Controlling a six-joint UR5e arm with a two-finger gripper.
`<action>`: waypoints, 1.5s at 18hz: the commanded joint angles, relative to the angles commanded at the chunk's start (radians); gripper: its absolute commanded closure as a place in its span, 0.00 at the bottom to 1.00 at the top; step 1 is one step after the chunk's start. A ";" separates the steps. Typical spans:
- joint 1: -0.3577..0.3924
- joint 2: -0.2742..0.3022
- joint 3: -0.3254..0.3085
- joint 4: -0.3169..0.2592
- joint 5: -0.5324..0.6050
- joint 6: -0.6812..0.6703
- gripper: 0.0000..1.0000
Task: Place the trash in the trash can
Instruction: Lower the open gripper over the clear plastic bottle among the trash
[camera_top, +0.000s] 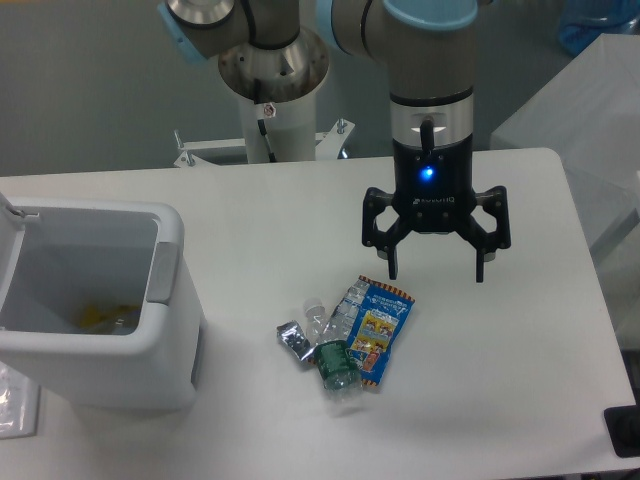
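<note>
1. While spread and holding nothing, gripper (436, 271) hovers near the trash (345, 335) on table (500, 380).
2. Likely light, crinkly, slippery; pinch the snack packet (378, 329) mid-body.
3. Carry to trash can (168, 290), lid open.

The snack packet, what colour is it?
The snack packet is blue with orange-striped edges, seen in the fixed camera view.
</note>
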 joint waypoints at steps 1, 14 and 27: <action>0.000 -0.005 -0.002 0.003 0.000 -0.002 0.00; -0.009 -0.063 -0.044 0.018 0.000 -0.003 0.00; -0.052 -0.158 -0.132 0.133 0.000 -0.018 0.00</action>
